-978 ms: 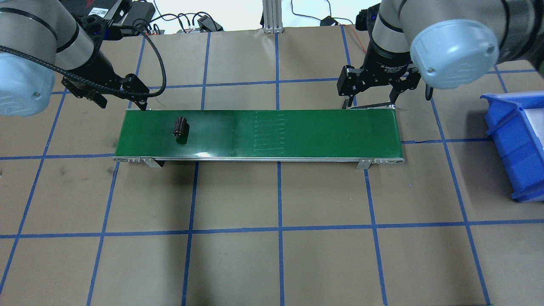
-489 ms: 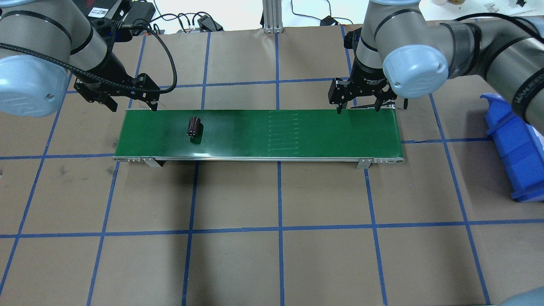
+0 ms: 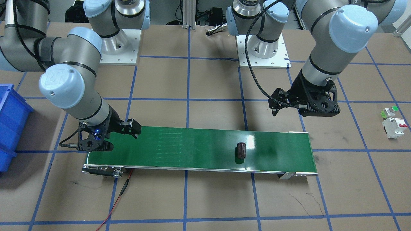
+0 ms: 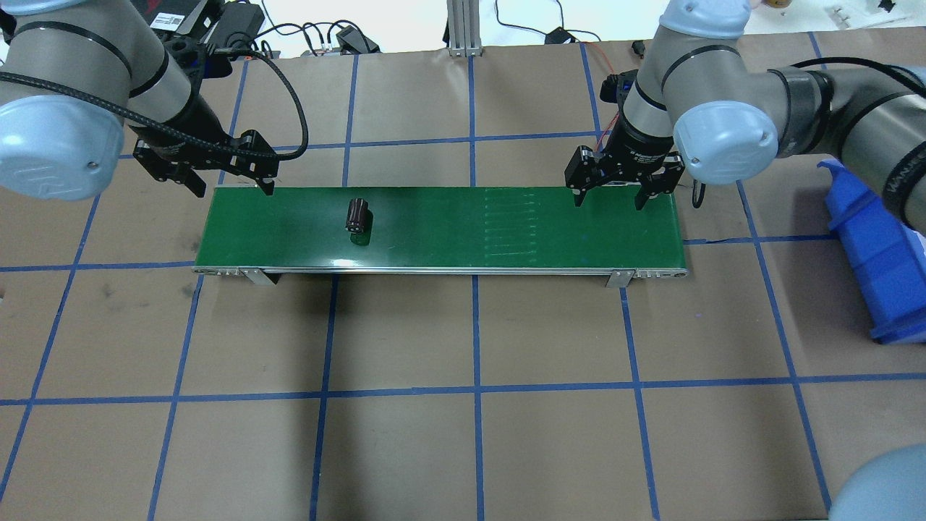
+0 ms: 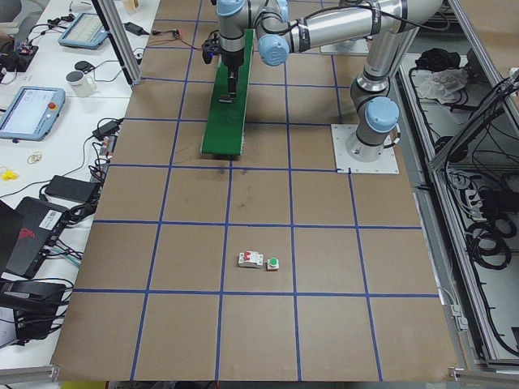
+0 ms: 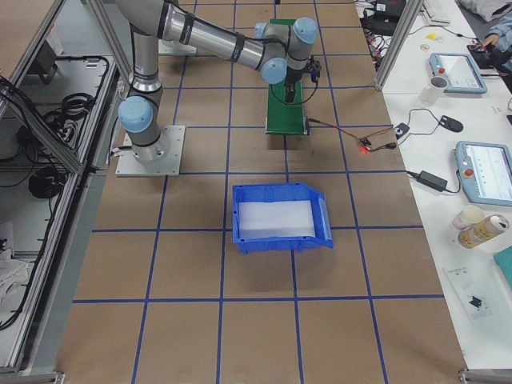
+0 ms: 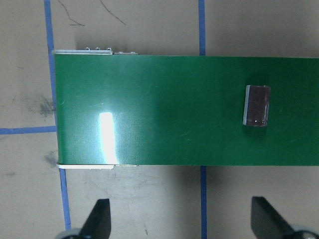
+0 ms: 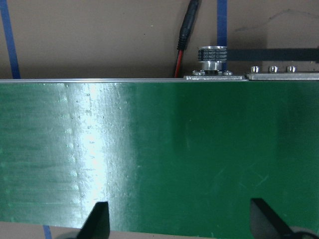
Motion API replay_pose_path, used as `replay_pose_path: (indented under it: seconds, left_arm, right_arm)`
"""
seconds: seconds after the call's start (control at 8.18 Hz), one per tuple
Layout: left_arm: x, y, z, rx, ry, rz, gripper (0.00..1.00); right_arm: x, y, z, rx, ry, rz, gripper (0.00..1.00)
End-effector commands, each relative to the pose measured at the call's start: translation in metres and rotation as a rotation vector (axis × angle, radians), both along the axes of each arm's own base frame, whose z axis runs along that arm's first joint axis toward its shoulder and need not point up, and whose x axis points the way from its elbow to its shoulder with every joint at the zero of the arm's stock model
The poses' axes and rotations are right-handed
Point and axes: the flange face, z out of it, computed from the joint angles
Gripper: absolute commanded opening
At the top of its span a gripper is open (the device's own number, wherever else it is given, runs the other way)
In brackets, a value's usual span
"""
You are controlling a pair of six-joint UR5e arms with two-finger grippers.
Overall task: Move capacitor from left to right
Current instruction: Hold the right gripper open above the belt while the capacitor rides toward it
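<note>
Rightward along the belt point(image 4: 448, 246) goes the capacitor point(image 4: 357, 216): it lies farther from the left end than half a second ago, and the faint seam marks in the green surface have shifted the same way. The right gripper point(image 4: 608, 202) has come in over the belt's right end, where earlier it hung just off the edge, and the left gripper point(image 4: 233, 184) has edged slightly towards the right.

The capacitor lies on its side in the left part of the belt, its long axis across the belt's width, touched by neither gripper. It is near the left gripper and well apart from the right one.

The left gripper hovers beside the long edge of the belt near its left end, fingers spread wide and holding nothing; its wrist view shows both tips over the brown paper. The right gripper's fingers are also spread wide and hold nothing.

A blue bin point(image 4: 875, 246) sits on the table beyond the belt's right end. A white breaker point(image 3: 394, 125) and a green-topped button point(image 3: 390, 111) stand together on the paper past the left end.
</note>
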Motion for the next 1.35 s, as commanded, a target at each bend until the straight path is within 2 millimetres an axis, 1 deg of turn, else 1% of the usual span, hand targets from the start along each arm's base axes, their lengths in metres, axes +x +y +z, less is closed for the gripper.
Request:
replay_pose_path:
  seconds: [0.0, 0.24, 0.49, 1.1, 1.22]
  left_arm:
    - [-0.0142, 0.0036, -0.0058, 0.013, 0.000, -0.026, 1.00]
    - [-0.0164, 0.0046, -0.0100, 0.019, 0.005, -0.029, 1.00]
    - [-0.0171, 0.0053, -0.0093, 0.019, 0.003, -0.030, 1.00]
    - [-0.0163, 0.0058, -0.0107, 0.021, -0.004, -0.041, 1.00]
    - [-0.0164, 0.0061, -0.0135, 0.026, -0.004, -0.030, 1.00]
  right_arm:
    - [-0.0080, -0.0020, -0.0039, -0.033, -0.025, 0.013, 1.00]
    - [-0.0080, -0.0024, -0.0036, -0.037, -0.025, 0.015, 1.00]
    - [-0.0080, -0.0041, -0.0030, -0.055, -0.027, 0.048, 1.00]
    - [-0.0069, -0.0053, -0.0006, -0.073, -0.029, 0.053, 1.00]
    - [-0.0069, -0.0055, -0.0015, -0.071, -0.029, 0.053, 1.00]
